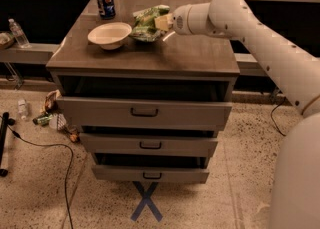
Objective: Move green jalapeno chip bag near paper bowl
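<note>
- The white robot arm [260, 38] is reaching in from 3 o'clock, over the brown surface [195, 55] of a chest of drawers.
- The gripper [159, 22] is hanging over the back part of the surface, toward 12 o'clock.
- Its pale yellow fingers [164, 21] are opening at the right edge of the green chip bag [146, 23].
- The green chip bag is looking shiny and wrinkled, with light print on it.
- The bag is sitting at 3 o'clock from the bowl [110, 35], just beside it.
- The bag's left edge is reaching the bowl's rim, but I cannot tell if they are touching.
- The bowl is round, shallow and off-white, and it is resting on the surface toward 10 o'clock.
- A blue soda can [105, 1] is standing upright at 12 o'clock from the bowl, near the back edge and apart from the bowl.
- Three drawers are sticking out under the surface: the top drawer [145, 113], the middle drawer [150, 145] and the bottom drawer [151, 175].
- A blue X [146, 202] is lying on the speckled floor at 6 o'clock from the drawers.
- A black cable [60, 148] is curling over the floor at 8 o'clock.
- A small pile of litter [52, 115] is lying by the left side of the drawers.
- A clear water bottle [18, 33] is standing on a ledge at 9 o'clock.
</note>
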